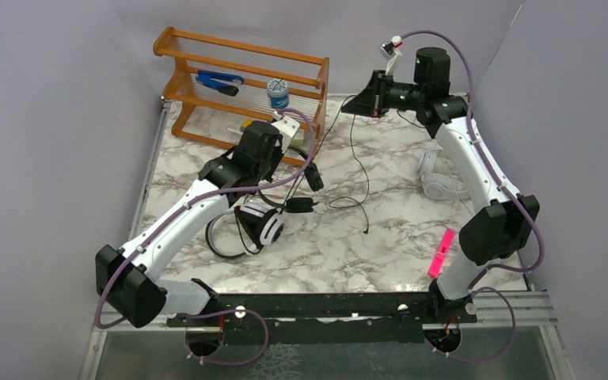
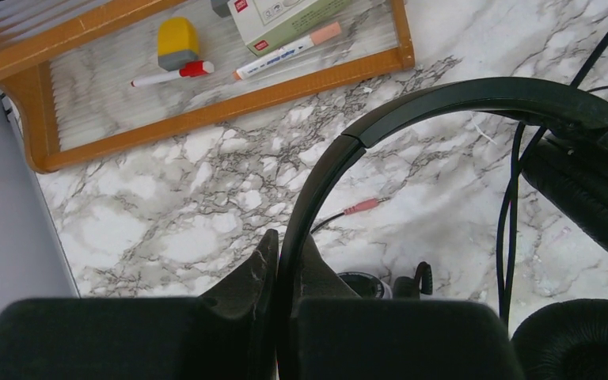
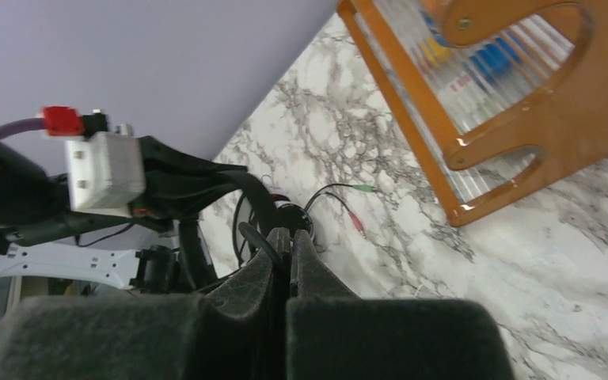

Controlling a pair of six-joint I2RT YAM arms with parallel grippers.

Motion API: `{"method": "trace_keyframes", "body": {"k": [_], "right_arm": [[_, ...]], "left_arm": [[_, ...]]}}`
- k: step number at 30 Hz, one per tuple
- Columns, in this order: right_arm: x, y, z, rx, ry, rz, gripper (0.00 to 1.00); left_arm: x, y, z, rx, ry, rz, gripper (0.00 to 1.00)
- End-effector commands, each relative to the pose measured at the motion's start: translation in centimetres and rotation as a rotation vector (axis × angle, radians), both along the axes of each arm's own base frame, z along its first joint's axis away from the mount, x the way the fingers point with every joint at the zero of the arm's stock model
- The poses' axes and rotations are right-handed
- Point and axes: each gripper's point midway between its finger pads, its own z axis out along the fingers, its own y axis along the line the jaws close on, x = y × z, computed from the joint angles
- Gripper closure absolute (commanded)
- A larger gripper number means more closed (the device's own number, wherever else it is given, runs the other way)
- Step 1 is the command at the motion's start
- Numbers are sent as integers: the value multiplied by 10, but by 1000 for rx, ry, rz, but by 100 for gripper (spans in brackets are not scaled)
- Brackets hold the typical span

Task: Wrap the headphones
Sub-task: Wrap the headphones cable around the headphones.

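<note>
A marble table (image 1: 348,253) carries a wooden rack (image 1: 206,59) at the back left and three headphones, and none of them looks wrapped yet. The white-and-black headphones (image 1: 267,226) lie left of centre under your left arm, with their cable (image 1: 220,237) in a loose loop beside them. The white headphones (image 1: 437,186) lie on the right, just beside your right arm, and their lead is not clearly visible. The smaller black headphones (image 2: 412,107) are lifted off the table near the centre and appear to be the pair in hand. Their cord (image 1: 366,170) trails loose down to the table, so winding seems barely begun and all three are left to do.

Your left arm reaches forward to the middle of the table, wrist tipped down. The left gripper (image 2: 286,253) is clamped tight on the black headband, with the ear pads hanging off to its right.

Your right arm stands tall at the back right, forearm turned level toward the left. The right gripper (image 3: 289,237) is closed tight and appears to pinch the thin cord, which rises to it and drops away on both sides.

A pink plug (image 2: 362,207) rests on the table below the headband.
</note>
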Motion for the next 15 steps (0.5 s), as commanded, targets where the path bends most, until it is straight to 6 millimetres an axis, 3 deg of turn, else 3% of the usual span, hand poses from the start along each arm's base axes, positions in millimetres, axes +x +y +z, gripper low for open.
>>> {"method": "trace_keyframes", "body": {"k": [1, 7, 10, 15], "right_arm": [[-28, 15, 20, -6, -3, 80, 100], [-63, 26, 44, 20, -13, 130, 100], [-92, 46, 46, 42, 15, 193, 100], [-150, 90, 51, 94, 57, 271, 100]], "left_arm": [[22, 1, 5, 28, -66, 72, 100], [40, 15, 3, 34, -97, 254, 100], [49, 15, 5, 4, -116, 325, 100], [67, 3, 29, -189, -153, 478, 100]]}}
